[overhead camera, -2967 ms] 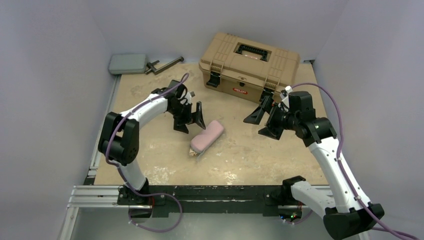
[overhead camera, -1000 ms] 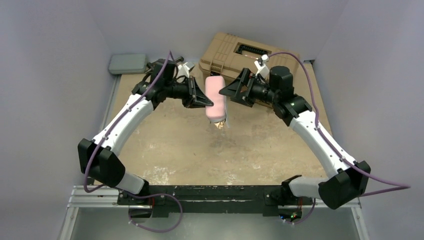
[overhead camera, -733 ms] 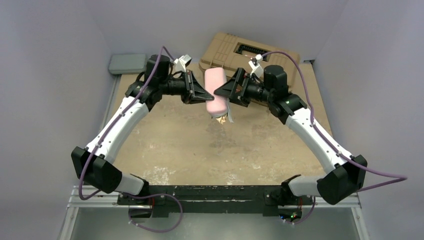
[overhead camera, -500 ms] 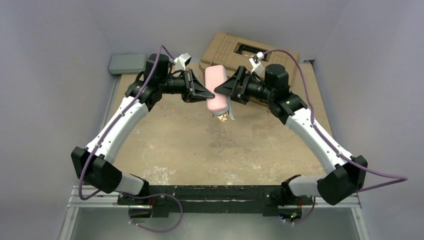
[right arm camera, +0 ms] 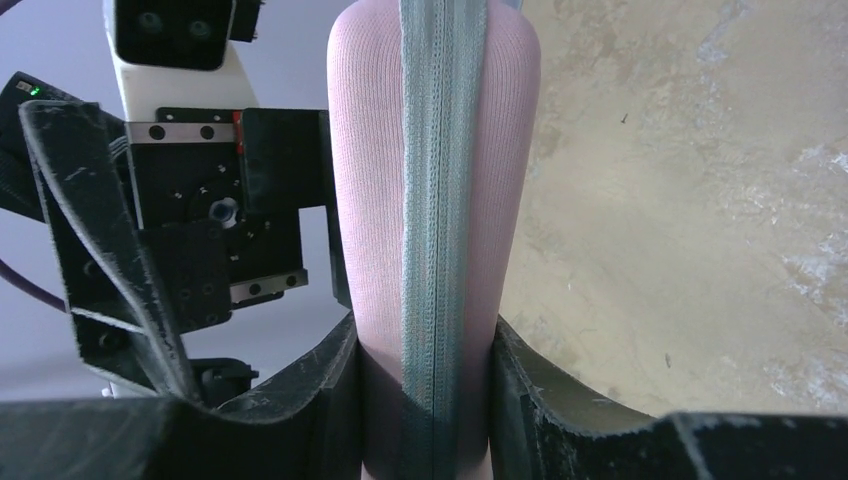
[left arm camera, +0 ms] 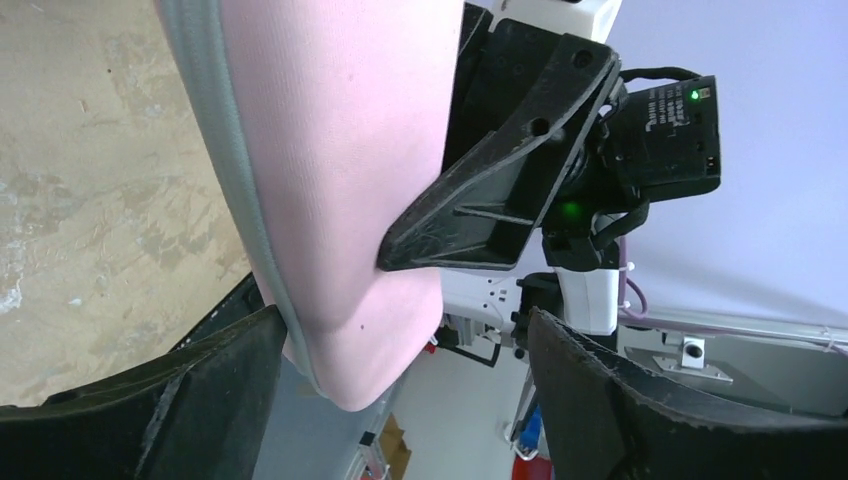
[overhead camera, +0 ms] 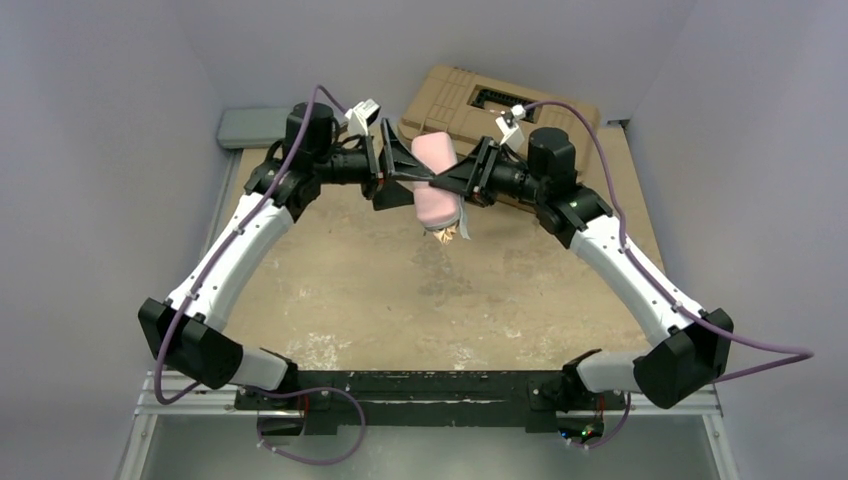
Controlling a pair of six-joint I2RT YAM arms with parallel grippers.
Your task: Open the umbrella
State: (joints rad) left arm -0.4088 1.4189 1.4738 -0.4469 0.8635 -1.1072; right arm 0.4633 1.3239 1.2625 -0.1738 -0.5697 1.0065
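Observation:
A pink pouch [overhead camera: 437,205] with a grey strip [right arm camera: 440,150] is held about level in the air above the table's far middle. A little beige-tan fabric of the umbrella [overhead camera: 448,233] pokes out of its near end; the rest is hidden inside. My right gripper [overhead camera: 447,180] [right arm camera: 425,340] is shut on the pouch, one finger pressed to each side of it. My left gripper [overhead camera: 405,175] [left arm camera: 405,320] stands open around the pouch [left arm camera: 320,150] from the other side, its right finger well apart from it. One right-gripper finger [left arm camera: 490,190] lies across the pouch in the left wrist view.
A tan toolbox [overhead camera: 500,100] stands at the back of the table, right behind the two grippers. A grey flat pad [overhead camera: 250,125] lies at the back left corner. The beige tabletop [overhead camera: 420,300] lies below the raised pouch.
My left gripper has opened and let go of the pouch. My right gripper has closed on it. The pouch has been lifted off the table.

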